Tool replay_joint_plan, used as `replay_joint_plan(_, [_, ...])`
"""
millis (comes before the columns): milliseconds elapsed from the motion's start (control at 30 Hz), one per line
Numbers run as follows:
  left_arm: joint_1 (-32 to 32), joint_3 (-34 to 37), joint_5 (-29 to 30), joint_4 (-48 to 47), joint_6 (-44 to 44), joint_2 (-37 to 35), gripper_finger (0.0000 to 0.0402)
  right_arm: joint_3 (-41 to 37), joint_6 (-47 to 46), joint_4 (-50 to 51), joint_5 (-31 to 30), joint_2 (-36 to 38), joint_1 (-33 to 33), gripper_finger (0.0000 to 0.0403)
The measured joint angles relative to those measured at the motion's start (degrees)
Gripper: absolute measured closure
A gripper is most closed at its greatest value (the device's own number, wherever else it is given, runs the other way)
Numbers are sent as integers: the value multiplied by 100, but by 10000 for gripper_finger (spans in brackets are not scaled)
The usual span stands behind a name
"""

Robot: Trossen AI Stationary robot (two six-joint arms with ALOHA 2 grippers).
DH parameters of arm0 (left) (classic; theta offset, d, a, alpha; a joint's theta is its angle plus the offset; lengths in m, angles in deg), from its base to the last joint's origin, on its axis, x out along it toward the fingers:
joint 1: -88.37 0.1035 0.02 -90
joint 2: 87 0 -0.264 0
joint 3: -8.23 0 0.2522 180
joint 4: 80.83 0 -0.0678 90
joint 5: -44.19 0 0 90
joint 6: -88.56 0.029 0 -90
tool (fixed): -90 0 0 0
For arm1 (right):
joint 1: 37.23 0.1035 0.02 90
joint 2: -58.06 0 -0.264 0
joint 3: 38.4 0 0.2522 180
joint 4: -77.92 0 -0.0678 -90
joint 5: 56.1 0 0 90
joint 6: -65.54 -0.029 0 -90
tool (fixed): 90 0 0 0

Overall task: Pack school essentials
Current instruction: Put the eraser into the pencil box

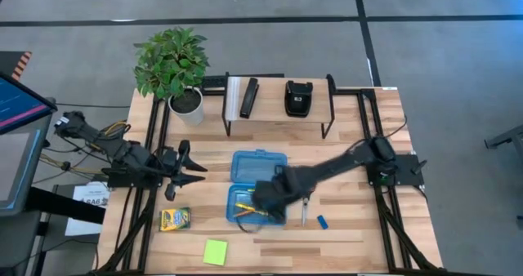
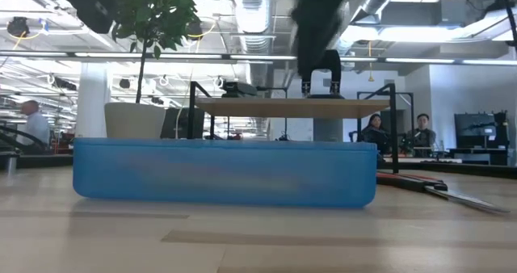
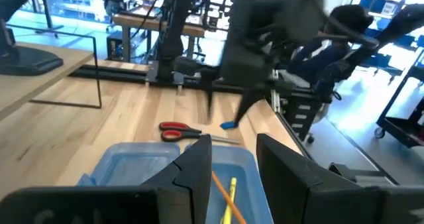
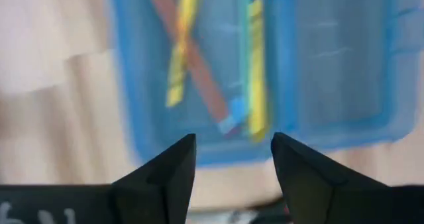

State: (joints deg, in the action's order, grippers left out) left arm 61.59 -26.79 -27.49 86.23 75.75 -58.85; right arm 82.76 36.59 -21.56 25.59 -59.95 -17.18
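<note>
Grey floor surrounds a pale wooden bench (image 1: pixel 351 235), and the level view across it looks into a wide workshop where people sit far behind. At the far left of the bench the left hand (image 1: pixel 189 175) waits high over the wood; its fingers (image 3: pixel 199 168) stand slightly apart with nothing between them. Behind it a potted plant (image 1: pixel 173 64) stands at the back corner. Near the front left lies the green-yellow crayon box (image 1: pixel 174 220), and just right of it, closer to the front edge, the lime sticky-note pad (image 1: pixel 215 251).

At the middle sits the blue case (image 1: pixel 260 188), lid swung open toward the back. In its front half lie crossed pencils (image 4: pixel 182 45), yellow and orange, with a light-blue pen (image 4: pixel 246 52) alongside them. The right hand (image 4: pixel 233 151) hangs directly over that front half, its fingers (image 4: pixel 173 164) spread and gripping nothing, the pencils showing in the gap below. Behind the case a black-framed wooden shelf (image 1: pixel 278 111) carries a black bar (image 1: pixel 248 97) and a black hole punch.

Just right of the case, the red-handled scissors (image 3: pixel 182 130) lie flat on the wood; from above the right arm hides most of them. Farther right lies the small blue eraser (image 1: pixel 322 222), apart from the scissors.
</note>
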Motion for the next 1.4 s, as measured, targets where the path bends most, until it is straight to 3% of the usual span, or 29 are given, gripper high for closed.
replay_joint_plan(133, [-123,0,169,9,2,0,294,-551,-649,-66,-201,483,422,201])
replay_joint_plan(267, [-157,0,195,13,0,0,294,-1657,-1700,-177,-238,1237,687,217])
replay_joint_plan(433, [-156,0,344,13,-7,0,294,-3385,-3063,-1305,-238,2294,1070,227])
replay_joint_plan(633, [-156,-1,355,13,-11,0,294,-4678,-4233,-2276,-234,2708,1441,217])
replay_joint_plan(833, [-154,4,320,350,-5,2,294,-4793,-4466,-2341,-191,2416,1526,208])
replay_joint_plan(1000, [-156,-179,-105,761,473,-79,294,-4781,-4476,-2540,-55,2303,1520,207])
replay_joint_plan(1400, [-156,-395,-2,192,549,31,294,-4779,-4536,-2655,-61,2308,1455,204])
